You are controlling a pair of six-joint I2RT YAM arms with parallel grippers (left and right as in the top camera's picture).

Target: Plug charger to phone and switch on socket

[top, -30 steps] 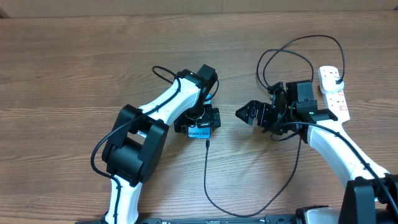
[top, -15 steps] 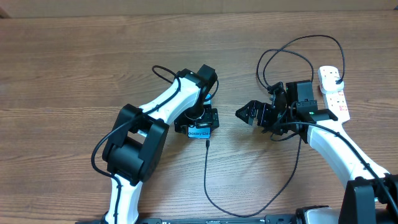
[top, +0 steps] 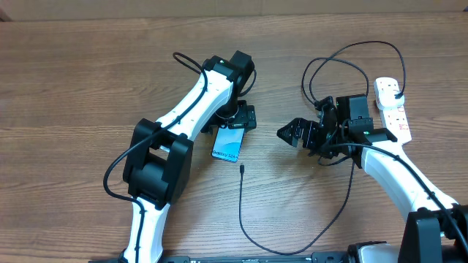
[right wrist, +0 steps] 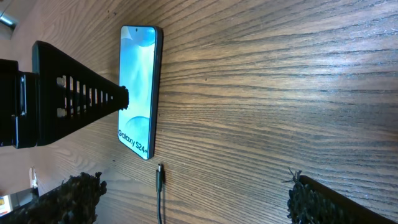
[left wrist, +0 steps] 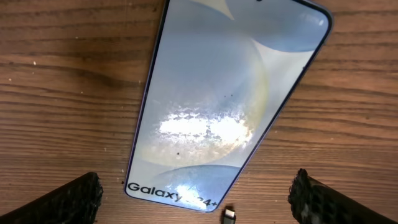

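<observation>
From overhead, the phone (top: 226, 144) lies flat on the bench (top: 88, 80), left of centre. Its long axis runs near to far, and the lettered end is nearest and leans slightly left. The left gripper (top: 238, 123) hangs over the phone's far end. The charger (top: 243, 212) has its connector tip just off the phone's near end. Its cable runs toward the near edge, curves right, and loops far toward the socket (top: 392, 109) at the far right. The right gripper (top: 291, 134) points left and sits well apart from the phone.

In the left wrist view, the phone (left wrist: 217, 106) fills the middle with its "Galaxy" end nearest the camera. The connector tip (left wrist: 229, 216) is close to that end but not touching. The left gripper's fingers (left wrist: 65, 200) are spread wide on either side and touch nothing.

In the right wrist view, the phone (right wrist: 140, 93) is seen face-up with the connector tip (right wrist: 160, 175) just beside its lettered end. The right gripper's fingertips (right wrist: 333, 200) stand wide apart and hold nothing.
</observation>
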